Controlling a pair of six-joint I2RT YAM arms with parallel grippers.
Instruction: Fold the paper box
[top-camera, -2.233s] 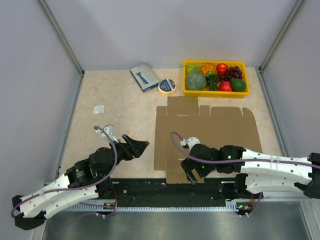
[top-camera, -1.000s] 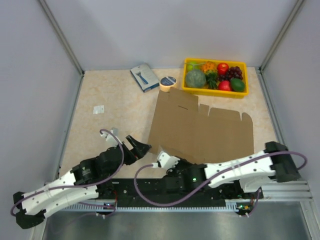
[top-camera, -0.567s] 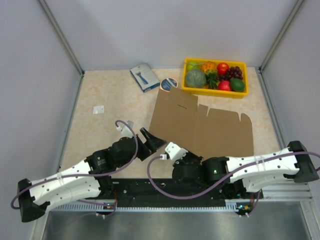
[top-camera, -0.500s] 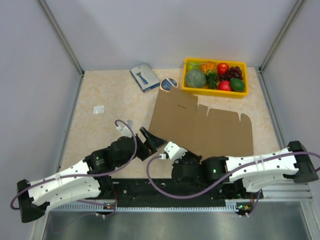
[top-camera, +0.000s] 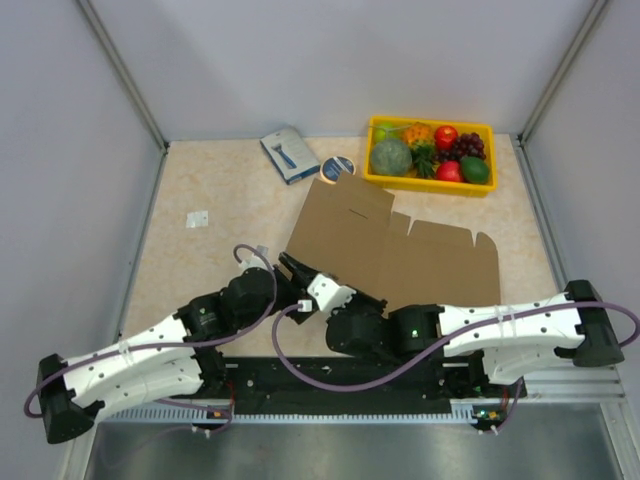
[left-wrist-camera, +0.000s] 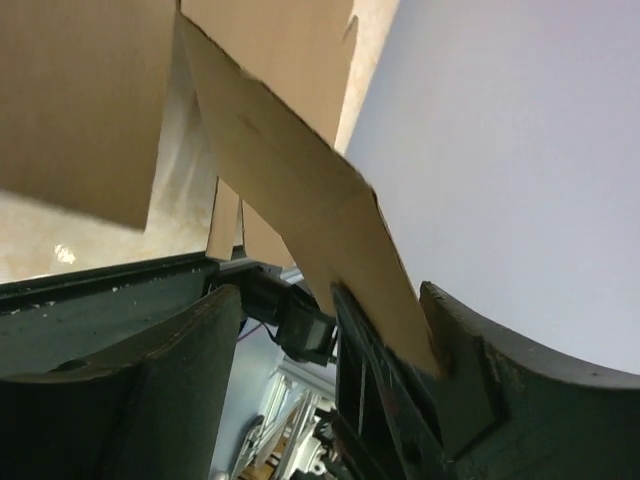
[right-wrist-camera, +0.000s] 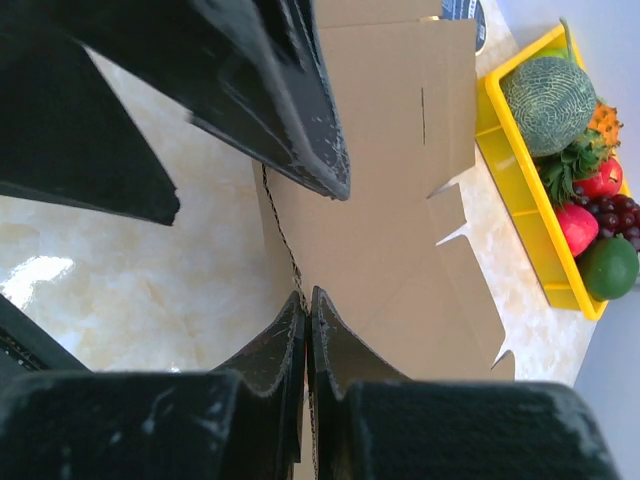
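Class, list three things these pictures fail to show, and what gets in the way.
Top view: near-left corner of the paper box, hidden under the right arm.
Right wrist view: part of the yellow tray, cut off by the frame edge.
Top view: print on the blue-grey packet, too small to read.

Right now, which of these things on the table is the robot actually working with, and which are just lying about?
In the job: paper box, right hand pinching it, left hand open around its flap.
Lying about: yellow fruit tray, blue-grey packet, tape roll, white scrap.
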